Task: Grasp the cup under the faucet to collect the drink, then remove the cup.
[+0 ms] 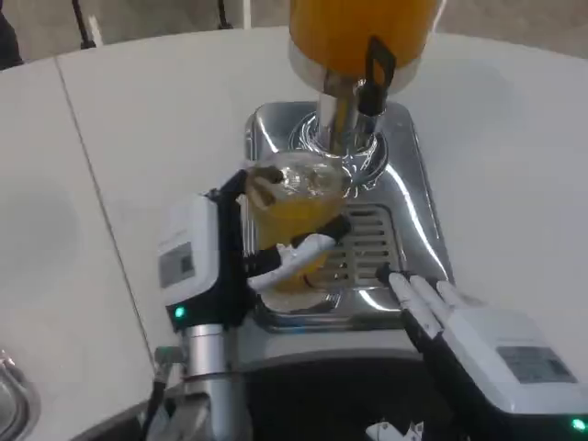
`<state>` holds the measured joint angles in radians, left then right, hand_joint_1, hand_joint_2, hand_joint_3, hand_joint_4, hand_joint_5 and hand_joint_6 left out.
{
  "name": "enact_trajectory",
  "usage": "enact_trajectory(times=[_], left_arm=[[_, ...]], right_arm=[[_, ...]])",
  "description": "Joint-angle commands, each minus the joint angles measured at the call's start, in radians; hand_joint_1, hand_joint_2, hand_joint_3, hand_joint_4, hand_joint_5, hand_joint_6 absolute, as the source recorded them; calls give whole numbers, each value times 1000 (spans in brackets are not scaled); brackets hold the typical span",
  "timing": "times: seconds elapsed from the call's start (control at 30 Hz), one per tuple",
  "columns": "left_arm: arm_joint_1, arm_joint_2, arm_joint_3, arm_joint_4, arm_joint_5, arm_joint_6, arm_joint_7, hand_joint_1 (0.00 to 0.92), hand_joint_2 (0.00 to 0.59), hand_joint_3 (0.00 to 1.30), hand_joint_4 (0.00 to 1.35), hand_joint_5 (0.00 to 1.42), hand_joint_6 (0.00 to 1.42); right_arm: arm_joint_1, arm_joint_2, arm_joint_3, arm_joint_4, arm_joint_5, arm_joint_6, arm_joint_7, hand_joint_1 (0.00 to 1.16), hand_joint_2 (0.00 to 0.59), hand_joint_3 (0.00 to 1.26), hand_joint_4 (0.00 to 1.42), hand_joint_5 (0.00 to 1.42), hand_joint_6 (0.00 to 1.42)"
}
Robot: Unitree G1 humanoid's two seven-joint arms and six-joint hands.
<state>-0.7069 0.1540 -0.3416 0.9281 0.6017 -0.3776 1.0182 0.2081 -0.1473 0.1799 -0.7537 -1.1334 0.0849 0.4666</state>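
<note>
left hand (pixel 241 253): clamped around cup (pixel 296 213) | cup: in its fingers, below faucet (pixel 372 73), over drip tray (pixel 404 197) | thin clear plastic, part-filled, likely squashy; hold mid-wall lightly | right hand (pixel 459 322): fingers open, empty

A smooth white tabletop (pixel 165 119) takes up most of the view, its rounded far edge curving across the top. A thin dark seam (pixel 96 184) runs diagonally over it from the upper left toward the lower middle, dividing the surface into two panels. Beyond the far edge lies a strip of pale grey floor (pixel 165 16), where a few dark, thin upright legs or cables (pixel 84 26) stand, too blurred to tell which. Soft, even light falls over the surface, leaving only faint shadows.
</note>
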Motion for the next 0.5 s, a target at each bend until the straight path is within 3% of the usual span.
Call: enact_trajectory(times=[0.03, 0.5], left_arm=[[20, 16, 28, -64, -9, -40, -18, 576, 0, 1038, 1264, 1424, 1424], [81, 89, 104, -165, -7, -20, -87, 584, 0, 1030, 1264, 1424, 1424]], right_arm=[[-7, 0, 17, 9, 0, 3, -15, 564, 326, 0, 0, 0, 48], [-48, -7, 23, 16, -2, -1, -60, 563, 331, 0, 0, 0, 48]])
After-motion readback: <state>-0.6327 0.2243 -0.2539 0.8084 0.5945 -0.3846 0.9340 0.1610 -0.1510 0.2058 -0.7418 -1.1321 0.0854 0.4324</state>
